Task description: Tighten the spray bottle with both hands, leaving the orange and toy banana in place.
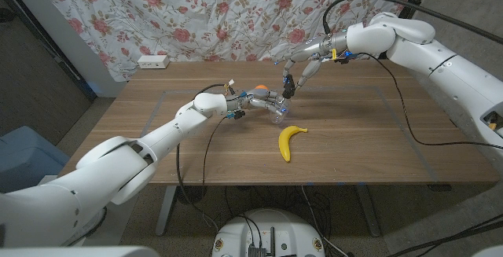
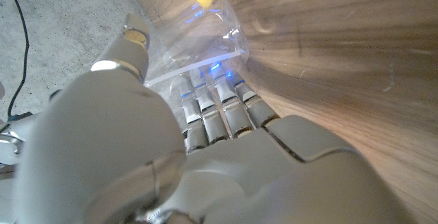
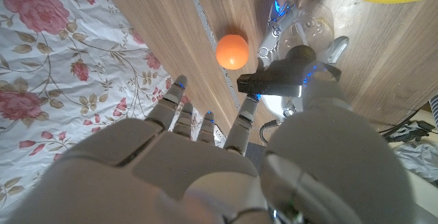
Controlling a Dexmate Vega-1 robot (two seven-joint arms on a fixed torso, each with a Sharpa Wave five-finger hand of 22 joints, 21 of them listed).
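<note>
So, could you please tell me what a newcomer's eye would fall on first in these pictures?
First, the two white robot hands meeting mid-table over a clear plastic spray bottle: the left robot hand grips its body, and the right robot hand reaches down to its black top. Next, the yellow toy banana lies nearer the robot, and a small round orange sits just behind the bottle.

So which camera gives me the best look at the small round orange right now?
The right wrist view: the small round orange shows whole and unobstructed on the wooden table, beside the clear plastic spray bottle. In the head view it is a small orange patch mostly hidden behind the left hand.
</note>
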